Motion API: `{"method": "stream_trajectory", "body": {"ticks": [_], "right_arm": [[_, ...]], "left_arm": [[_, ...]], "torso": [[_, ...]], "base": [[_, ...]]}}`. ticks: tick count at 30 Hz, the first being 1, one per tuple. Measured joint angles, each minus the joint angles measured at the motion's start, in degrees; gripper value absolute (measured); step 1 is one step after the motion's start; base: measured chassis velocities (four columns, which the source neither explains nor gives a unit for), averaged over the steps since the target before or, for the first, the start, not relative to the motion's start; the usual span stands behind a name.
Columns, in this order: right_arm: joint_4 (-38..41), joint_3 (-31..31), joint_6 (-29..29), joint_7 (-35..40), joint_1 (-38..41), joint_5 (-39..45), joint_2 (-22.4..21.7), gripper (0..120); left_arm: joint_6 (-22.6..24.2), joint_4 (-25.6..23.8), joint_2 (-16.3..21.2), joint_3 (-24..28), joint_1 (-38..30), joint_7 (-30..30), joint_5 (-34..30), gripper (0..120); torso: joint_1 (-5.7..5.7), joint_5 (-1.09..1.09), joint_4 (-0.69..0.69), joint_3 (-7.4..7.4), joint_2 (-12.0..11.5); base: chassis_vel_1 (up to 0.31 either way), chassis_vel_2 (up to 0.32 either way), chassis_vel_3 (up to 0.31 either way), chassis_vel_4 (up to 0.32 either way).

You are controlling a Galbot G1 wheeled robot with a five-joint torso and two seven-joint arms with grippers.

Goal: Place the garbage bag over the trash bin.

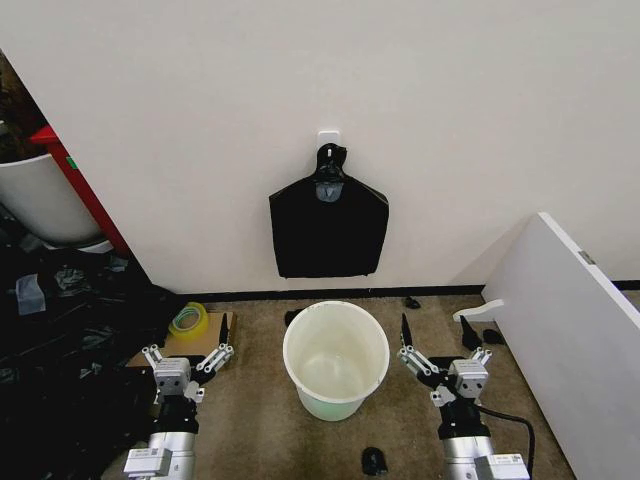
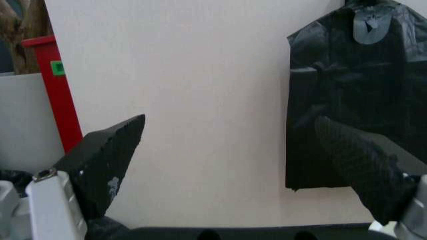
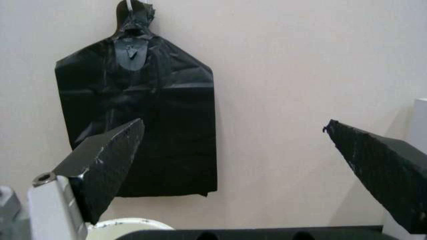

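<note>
1. Trash bin: round cream-white bucket, rolled rim, pale green low down; stands upright on the floor, mouth up, bare of any liner.
2. Black bag bundle hangs flat on the wall directly behind and above the bin, long axis vertical, knotted top on a white hook.
3. Left pincer: beside the bin on its left, fingers spread wide, holding nothing.
4. Right pincer: beside the bin on its right, likewise wide apart, holding nothing.

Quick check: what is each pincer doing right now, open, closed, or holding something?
Left pincer: open, holding nothing, left of the trash bin.
Right pincer: open, holding nothing, right of the bin.
</note>
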Motion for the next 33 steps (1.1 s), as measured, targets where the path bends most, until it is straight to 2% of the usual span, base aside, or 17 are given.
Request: {"method": "stream_trajectory", "body": {"ticks": [26,33], "right_arm": [[-0.64,-0.7,-1.22,-0.1,0.67,1.02,-0.62,100],[-1.57,-2.19,-4.9,-2.16,3.88,10.97,-2.88,100]], "left_arm": [[0.37,0.65,0.48,0.21,-0.69,0.15,0.16,100],[-0.21,1.43,0.56,-0.35,-0.66,0.24,-0.19,100]], "torso": [[0.0,0.0,0.0,0.0,0.0],[0.0,-0.01,0.0,0.0,0.0]], "base": [[0.0,0.0,0.0,0.0],[0.0,0.0,0.0,0.0]]}}
